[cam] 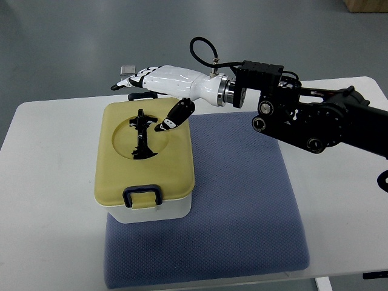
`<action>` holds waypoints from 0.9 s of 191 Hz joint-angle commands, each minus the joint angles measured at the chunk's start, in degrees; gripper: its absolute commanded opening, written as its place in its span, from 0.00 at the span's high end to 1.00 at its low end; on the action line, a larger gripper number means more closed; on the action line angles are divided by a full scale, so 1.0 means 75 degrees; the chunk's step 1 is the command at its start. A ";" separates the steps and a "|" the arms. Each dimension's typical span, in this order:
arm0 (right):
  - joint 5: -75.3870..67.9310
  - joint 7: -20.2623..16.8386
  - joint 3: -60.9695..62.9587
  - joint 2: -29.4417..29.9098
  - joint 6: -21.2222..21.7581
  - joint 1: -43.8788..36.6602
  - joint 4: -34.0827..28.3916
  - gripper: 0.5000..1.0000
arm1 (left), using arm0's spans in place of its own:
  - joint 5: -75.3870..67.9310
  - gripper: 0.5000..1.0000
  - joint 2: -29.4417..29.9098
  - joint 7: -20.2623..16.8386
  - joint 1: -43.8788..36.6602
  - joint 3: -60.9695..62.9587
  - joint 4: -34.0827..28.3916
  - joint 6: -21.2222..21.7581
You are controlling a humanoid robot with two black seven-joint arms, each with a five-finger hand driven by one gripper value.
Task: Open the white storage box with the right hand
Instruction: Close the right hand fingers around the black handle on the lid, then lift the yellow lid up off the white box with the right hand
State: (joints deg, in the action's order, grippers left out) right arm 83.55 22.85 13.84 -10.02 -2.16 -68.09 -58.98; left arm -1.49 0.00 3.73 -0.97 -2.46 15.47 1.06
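Hovering: one right hand (159,83), one closed box (144,160).

The storage box (144,194) stands on the mat's (242,200) left part, right hand (159,83) above its far edge.

A: The storage box (159,209) has a smooth white plastic body; its yellow lid (176,163) looks matt, and the blue mat (242,194) is woven cloth.

B: The right hand (162,82) has a glossy white shell with a metal wrist ring; the table (48,182) is smooth, possibly laminate.
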 commanded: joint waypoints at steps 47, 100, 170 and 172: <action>-0.0054 -0.0023 0.0042 0.0481 -0.0403 0.0301 0.0282 0.17 | -0.0001 0.00 0.0000 -0.0005 0.0001 0.0000 -0.0023 0.0011; -0.0100 -0.0023 0.0042 0.0774 -0.0836 0.0430 0.0353 0.65 | -0.0001 0.00 0.0000 0.0007 0.0001 0.0000 -0.0012 0.0000; -0.0171 0.0012 0.0417 0.0973 -0.1293 0.0477 0.0306 1.00 | -0.0001 0.00 0.0000 -0.0005 0.0001 0.0000 -0.0023 0.0000; -0.0171 0.0012 0.0440 0.0973 -0.1293 0.0477 0.0306 1.00 | -0.0001 0.00 0.0000 -0.0005 0.0001 0.0000 -0.0023 0.0000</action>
State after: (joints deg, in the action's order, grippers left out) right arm 82.34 22.78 15.87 -2.88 -11.66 -64.45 -56.42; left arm -1.50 0.00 3.70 -0.97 -2.50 15.29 1.06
